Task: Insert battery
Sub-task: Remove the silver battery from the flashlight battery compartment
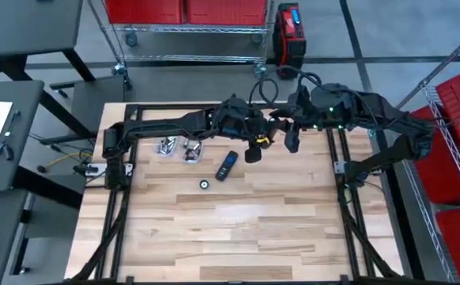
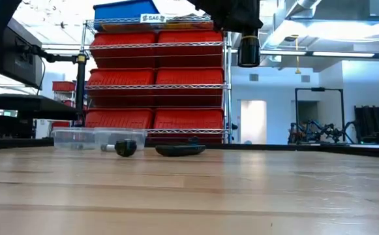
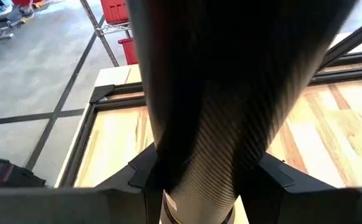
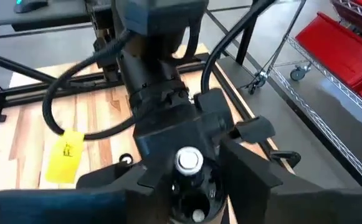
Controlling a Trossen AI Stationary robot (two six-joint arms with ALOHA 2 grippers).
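Both arms meet above the table's far middle. My left gripper (image 1: 253,152) is shut on a dark ribbed cylinder (image 3: 199,174), which hangs upright high above the table (image 2: 248,49). My right gripper (image 1: 291,142) is close beside it on the right. In the right wrist view a silver battery tip (image 4: 188,160) shows in the end of a dark round body (image 4: 193,186), right in front of that camera. A dark flat device (image 1: 226,165) and a small round part (image 1: 204,184) lie on the wood. My left gripper pinches the ribbed cylinder between its two fingers (image 3: 144,177), near the cylinder's pale end (image 3: 196,214). The cylinder fills most of the wrist view. It is lifted well clear of the table and stands roughly upright.
Two clear plastic containers (image 1: 178,149) stand at the far left of the wood. A yellow tag (image 4: 65,152) hangs from the left arm's cable. Black frame rails (image 1: 111,222) run along both sides. The near half of the tabletop (image 1: 237,237) is bare wood.
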